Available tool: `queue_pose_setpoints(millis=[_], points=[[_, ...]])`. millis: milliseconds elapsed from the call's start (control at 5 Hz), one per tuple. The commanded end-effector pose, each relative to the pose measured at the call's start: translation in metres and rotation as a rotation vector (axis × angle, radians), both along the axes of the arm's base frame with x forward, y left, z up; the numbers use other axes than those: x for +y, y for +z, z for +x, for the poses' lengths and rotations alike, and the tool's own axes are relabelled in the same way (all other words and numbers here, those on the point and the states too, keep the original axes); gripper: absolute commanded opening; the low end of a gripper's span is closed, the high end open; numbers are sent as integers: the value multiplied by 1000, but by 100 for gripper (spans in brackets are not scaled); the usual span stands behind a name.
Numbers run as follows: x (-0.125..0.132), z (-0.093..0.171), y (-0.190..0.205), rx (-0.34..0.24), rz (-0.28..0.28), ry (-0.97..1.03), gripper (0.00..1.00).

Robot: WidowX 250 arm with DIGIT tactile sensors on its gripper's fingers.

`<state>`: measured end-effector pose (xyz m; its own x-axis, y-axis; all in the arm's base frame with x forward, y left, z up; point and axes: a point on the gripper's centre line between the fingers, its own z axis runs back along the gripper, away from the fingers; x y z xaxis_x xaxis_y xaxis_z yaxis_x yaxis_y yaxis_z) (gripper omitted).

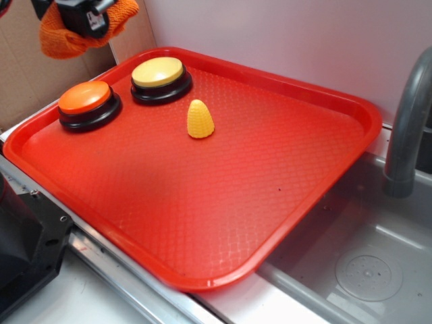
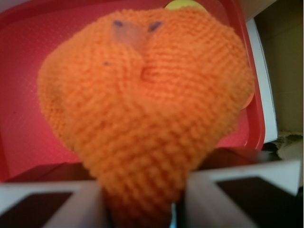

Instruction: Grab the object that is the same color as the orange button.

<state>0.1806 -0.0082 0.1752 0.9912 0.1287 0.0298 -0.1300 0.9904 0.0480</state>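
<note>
Basically done: the gripper (image 1: 84, 23) has its jaws clamped on the orange cloth (image 1: 64, 37), lifted above the tray's (image 1: 283, 202) far corner near the orange button (image 1: 84, 98).

You will find no text, label, brand or number to read in either view except a small white label on the gripper, neither on the red tray (image 1: 351, 128) nor on the two buttons, though the blurred wrist view might hide small print on the knitted cloth (image 2: 147, 118), which bears only faint dark specks.
</note>
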Motion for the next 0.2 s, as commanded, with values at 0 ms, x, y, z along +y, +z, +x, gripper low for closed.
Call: queue_pose_setpoints(millis=[0], points=[[-12,1,3,-45,-9,-25,0]])
